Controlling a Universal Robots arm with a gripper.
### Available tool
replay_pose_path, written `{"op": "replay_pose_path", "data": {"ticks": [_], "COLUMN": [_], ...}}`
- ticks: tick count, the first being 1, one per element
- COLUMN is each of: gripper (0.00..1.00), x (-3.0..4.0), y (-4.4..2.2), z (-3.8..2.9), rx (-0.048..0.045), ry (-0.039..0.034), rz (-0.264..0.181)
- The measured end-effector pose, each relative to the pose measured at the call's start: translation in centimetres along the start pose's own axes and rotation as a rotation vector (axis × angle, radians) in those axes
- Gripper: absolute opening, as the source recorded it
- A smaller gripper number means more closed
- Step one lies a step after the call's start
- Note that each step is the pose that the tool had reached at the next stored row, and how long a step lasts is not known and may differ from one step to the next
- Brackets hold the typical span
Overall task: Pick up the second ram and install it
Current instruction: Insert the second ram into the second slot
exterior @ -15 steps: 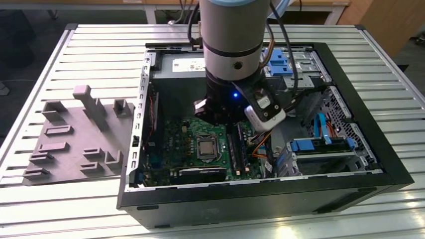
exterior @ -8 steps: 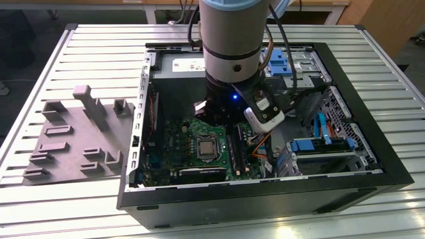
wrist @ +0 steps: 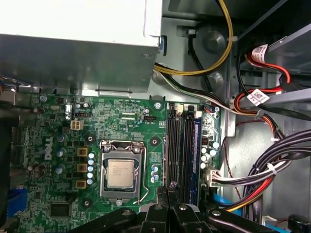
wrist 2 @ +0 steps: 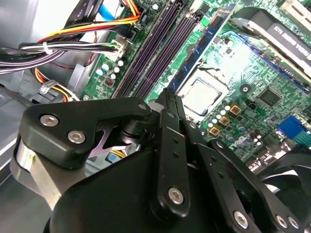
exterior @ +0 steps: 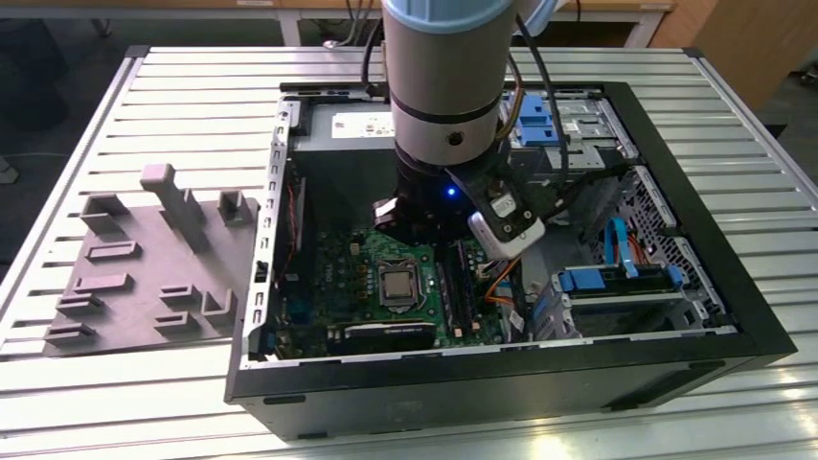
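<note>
Slatted metal table (exterior: 153, 86) bearing an open computer case (exterior: 511, 388); a grey block (exterior: 141, 268) lies at 9 o'clock of the case in the exterior view. Memory slots (exterior: 458, 287) run at 3 o'clock of the processor (exterior: 398, 286). One ram stick (wrist 2: 206, 46) stands on edge among them. Gripper (wrist 2: 167, 94), fingertips drawn together, sits over the memory slots; whether it pinches the stick cannot be told.

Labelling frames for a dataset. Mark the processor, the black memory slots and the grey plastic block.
processor (wrist: 119, 173), first wrist view, centre of its metal lid.
black memory slots (wrist: 173, 145), first wrist view, middle of one slot.
grey plastic block (exterior: 141, 268), exterior view, its flat base.
</note>
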State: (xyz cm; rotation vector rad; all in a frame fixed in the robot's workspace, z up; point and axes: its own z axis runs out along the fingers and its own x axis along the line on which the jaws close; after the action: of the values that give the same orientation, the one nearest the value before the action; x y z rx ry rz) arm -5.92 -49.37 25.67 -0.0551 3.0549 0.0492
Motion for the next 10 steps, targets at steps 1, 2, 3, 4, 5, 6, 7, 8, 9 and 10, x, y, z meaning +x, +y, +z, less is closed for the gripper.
{"op": "replay_pose_path", "data": {"ticks": [1, 2, 3, 4, 5, 6, 7, 8, 9, 10], "gripper": [0.11, 0.11, 0.11, 0.11, 0.11, 0.11, 0.11, 0.11, 0.11, 0.11], "x": [0.01, 0.02, 0.02, 0.03, 0.04, 0.04, 0.05, 0.06, 0.06, 0.07], "y": [0.01, 0.02, 0.03, 0.04, 0.05, 0.05, 0.07, 0.08, 0.10, 0.13], "z": [0.09, 0.20, 0.29, 0.37, 0.46, 0.54, 0.62, 0.70, 0.77, 0.87], "rx": [-0.0006, -0.0015, -0.0022, -0.0028, -0.0036, -0.0042, -0.0046, -0.0052, -0.0055, -0.0060], "ry": [-0.0001, -0.0001, -0.0001, -0.0001, -0.0001, -0.0002, -0.0002, -0.0002, -0.0002, -0.0002], "rz": [0.000, 0.000, 0.000, -0.001, -0.001, -0.001, -0.001, -0.001, -0.001, -0.002]}}
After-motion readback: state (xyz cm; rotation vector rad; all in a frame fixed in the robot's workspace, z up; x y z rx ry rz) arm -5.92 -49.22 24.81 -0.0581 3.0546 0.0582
